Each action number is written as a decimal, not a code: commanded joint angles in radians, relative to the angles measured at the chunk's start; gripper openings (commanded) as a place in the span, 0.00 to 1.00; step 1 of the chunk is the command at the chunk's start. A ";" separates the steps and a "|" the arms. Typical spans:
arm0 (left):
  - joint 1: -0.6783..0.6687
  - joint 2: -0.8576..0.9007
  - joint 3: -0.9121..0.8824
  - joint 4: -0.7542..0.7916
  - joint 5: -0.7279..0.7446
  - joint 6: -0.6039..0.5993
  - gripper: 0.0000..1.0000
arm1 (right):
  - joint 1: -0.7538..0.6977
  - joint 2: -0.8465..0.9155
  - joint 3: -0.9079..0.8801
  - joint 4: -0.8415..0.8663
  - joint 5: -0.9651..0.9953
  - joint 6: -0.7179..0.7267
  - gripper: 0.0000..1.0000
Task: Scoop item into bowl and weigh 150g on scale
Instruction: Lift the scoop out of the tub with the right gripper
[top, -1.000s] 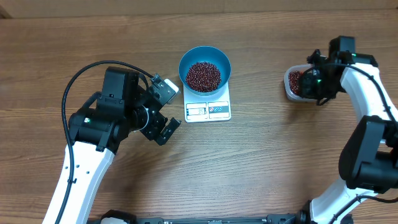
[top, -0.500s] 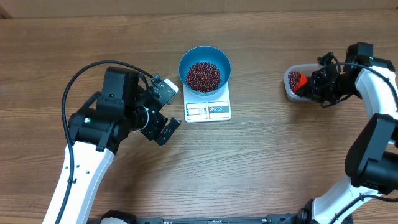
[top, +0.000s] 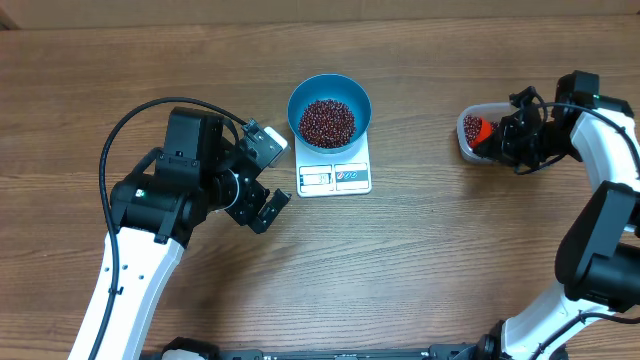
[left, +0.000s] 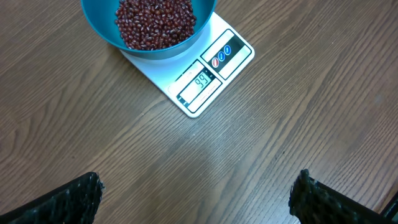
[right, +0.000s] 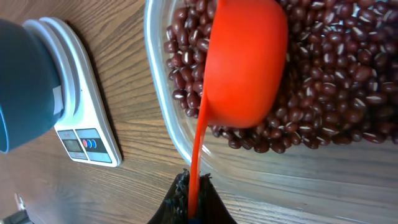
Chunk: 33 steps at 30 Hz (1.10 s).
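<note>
The left arm (top: 150, 200) bends in from the near left, its wrist turned toward the middle of the table (top: 420, 250). The left gripper (left: 199, 204) hangs above bare wood with its jaws spread wide and nothing between them, close to the left of the scale (top: 335, 178) but not touching it. The right arm (top: 600, 180) reaches up the right side and folds back inward at the far end. The right gripper (right: 193, 205) is clamped tight on the thin handle of a red scoop (right: 245, 62).

The scoop's cup lies among the beans in a clear tub (right: 157, 93) that stands well to the right of the scale. Its handle runs roughly near to far across the table, cup end toward the far side. Whether the cup's mouth faces up or down cannot be told.

The blue bowl (top: 297, 100) sits upright on the far part of the scale and holds a heap of small dark red-brown beans (top: 327, 122) in its middle. The scale is white and rectangular, and its long axis runs from the far edge toward the robot. Its display window and button panel lie on the near end, uncovered by the bowl. The display shows digits that are too small to read with certainty.
</note>
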 joint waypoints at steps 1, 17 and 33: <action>-0.002 0.008 0.026 0.001 0.001 0.000 1.00 | -0.014 0.011 -0.010 0.011 -0.050 0.038 0.04; -0.002 0.008 0.026 0.001 0.001 0.000 1.00 | -0.030 0.011 -0.010 0.015 -0.102 0.085 0.04; -0.002 0.008 0.026 0.001 0.001 0.000 1.00 | -0.074 0.011 -0.010 0.023 -0.102 0.107 0.03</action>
